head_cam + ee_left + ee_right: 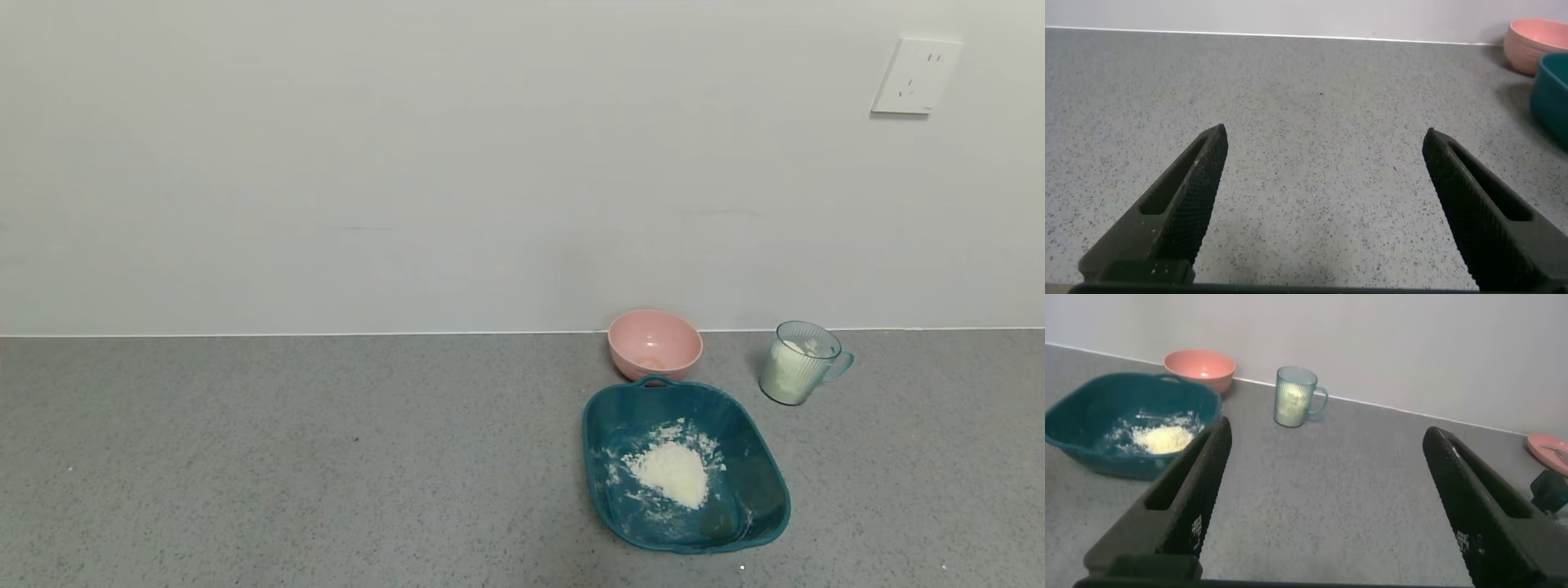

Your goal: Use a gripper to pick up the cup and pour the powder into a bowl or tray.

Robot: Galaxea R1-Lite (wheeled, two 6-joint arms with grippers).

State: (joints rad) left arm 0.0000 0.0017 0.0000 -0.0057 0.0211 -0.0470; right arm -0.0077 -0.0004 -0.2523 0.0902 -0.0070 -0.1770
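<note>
I see the ribbed cup [798,363] standing upright on the grey table [326,457], to the right of the teal tray [759,457] and well apart from it, its handle turned away from the tray. White powder [785,369] fills most of the cup. A second heap of powder [673,472] lies in the tray's middle, with smears around it. The pink bowl [655,343] sits just behind the tray, at its loop handle.

My right gripper [1323,502] hangs above the table, short of the tray, fingers spread wide and holding nothing. My left gripper [1323,200] hovers over bare table left of the tray, equally wide.
</note>
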